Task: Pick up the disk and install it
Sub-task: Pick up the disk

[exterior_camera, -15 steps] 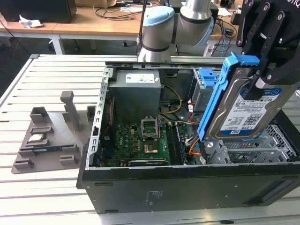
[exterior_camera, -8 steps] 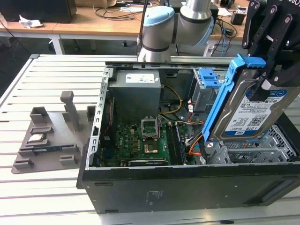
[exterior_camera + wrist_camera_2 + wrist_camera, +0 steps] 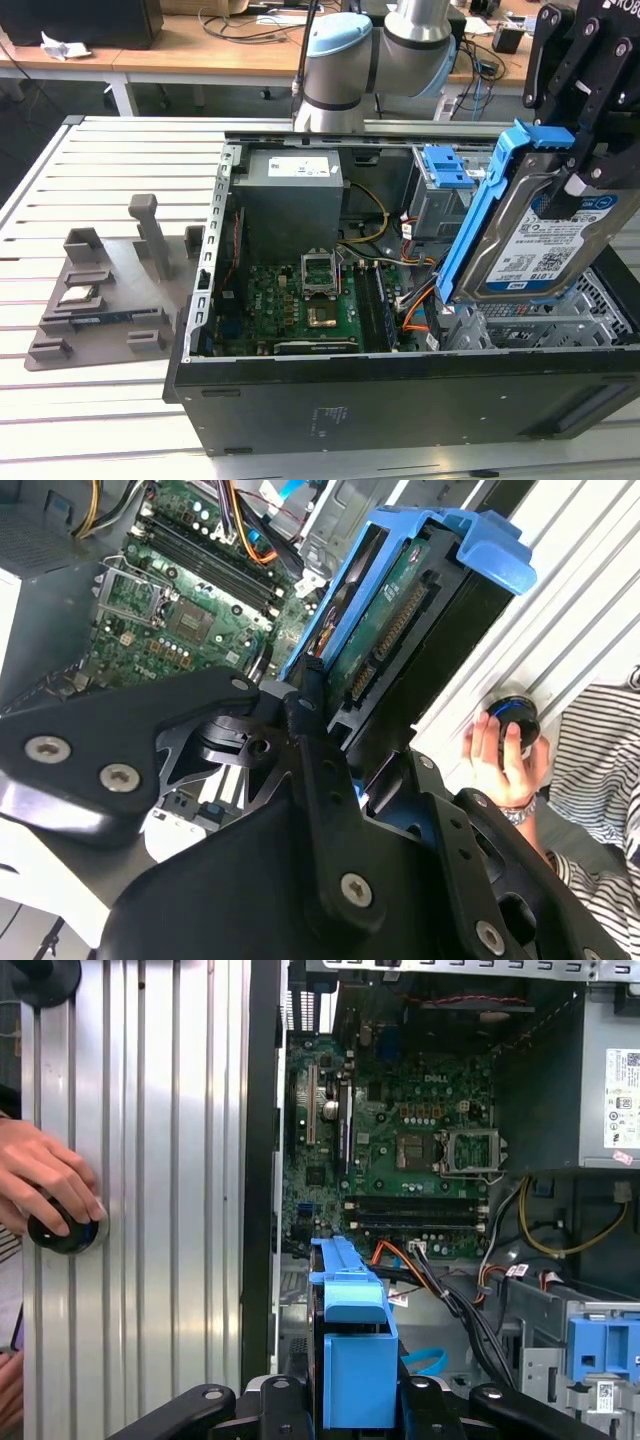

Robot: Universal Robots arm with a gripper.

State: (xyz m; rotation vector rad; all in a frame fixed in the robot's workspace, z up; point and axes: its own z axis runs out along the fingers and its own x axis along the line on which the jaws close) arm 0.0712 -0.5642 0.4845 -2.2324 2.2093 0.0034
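At the upper right of the frame the black end effector (image 3: 583, 180) clamps the disk (image 3: 530, 255) by its upper end. The disk hangs tilted, label toward the camera, with its blue bracket (image 3: 480, 215) along the left edge, over the right part of the open computer case (image 3: 400, 400). Inside the case a green motherboard (image 3: 300, 300) lies at lower centre, a grey power supply (image 3: 290, 195) sits above it, and a blue-latched drive cage (image 3: 445, 190) stands just left of the disk. At the left, a grey fixture (image 3: 110, 345) rests on the slatted bench (image 3: 90, 170).

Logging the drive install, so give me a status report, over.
Gripper shut on disk. Disk tilted above open computer case, not in drive cage. Orange and black cables close by. Person's hand on black knob.
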